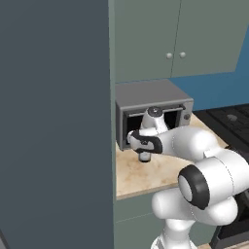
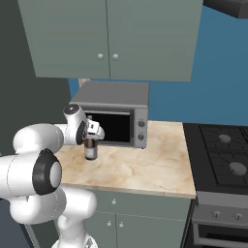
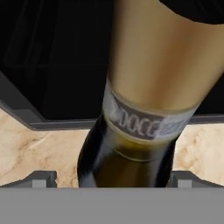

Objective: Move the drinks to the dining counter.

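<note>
In the left base view the gripper (image 1: 144, 146) reaches down at the marble worktop (image 1: 146, 172) in front of the microwave (image 1: 153, 109), with the wine bottle (image 1: 144, 156) showing just below the hand at 6 o'clock. In the right base view the wine bottle (image 2: 90, 147) stands upright on the worktop (image 2: 131, 167), at 8 o'clock from the microwave (image 2: 114, 114), with the gripper (image 2: 91, 131) around its neck. In the hand view the bottle (image 3: 144, 113) sits between the fingertips (image 3: 41, 178) at 7 and 5 o'clock; whether the part-open jaws press it I cannot tell.

claw (image 1: 144, 150) at bottle (image 1: 144, 156) | marble worktop (image 1: 146, 172) | before microwave (image 1: 151, 104)
</note>
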